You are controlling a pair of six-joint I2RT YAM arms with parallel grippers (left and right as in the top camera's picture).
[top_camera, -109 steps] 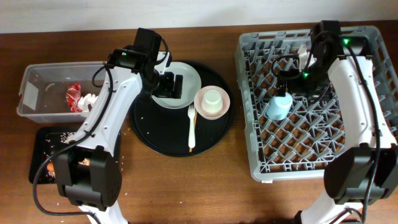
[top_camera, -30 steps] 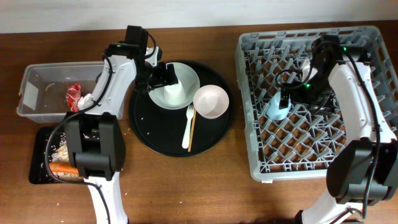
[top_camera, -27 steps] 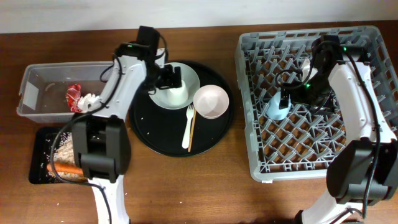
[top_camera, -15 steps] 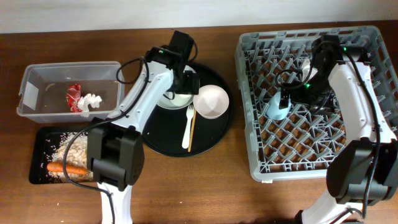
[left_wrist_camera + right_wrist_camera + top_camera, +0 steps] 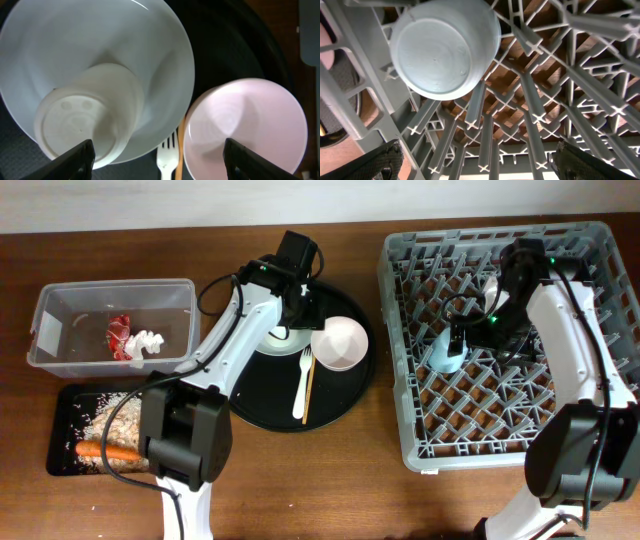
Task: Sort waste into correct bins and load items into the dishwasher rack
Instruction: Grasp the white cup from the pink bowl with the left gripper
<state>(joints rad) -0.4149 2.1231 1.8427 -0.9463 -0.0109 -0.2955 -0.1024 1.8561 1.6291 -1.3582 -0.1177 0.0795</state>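
Shifted onto 1 plate [image 5: 100, 40] sits 1 white cup [image 5: 85, 125]; left end effector [image 5: 157, 157], right end effector [image 5: 480, 162] gape empty.

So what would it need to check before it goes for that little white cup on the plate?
1. Left gripper open and holding nothing: ok.
2. Small white cup steady, upside down on the plate: ok.
3. Left gripper centred over the cup: not ok, the cup sits off toward one finger.
4. Bowl and fork out of the fingers' way: cannot tell, both lie close beside the plate.
5. Right gripper open and apart from the light blue cup, which stands upside down in the rack: ok.
6. Free pegs in the rack for another cup: ok.
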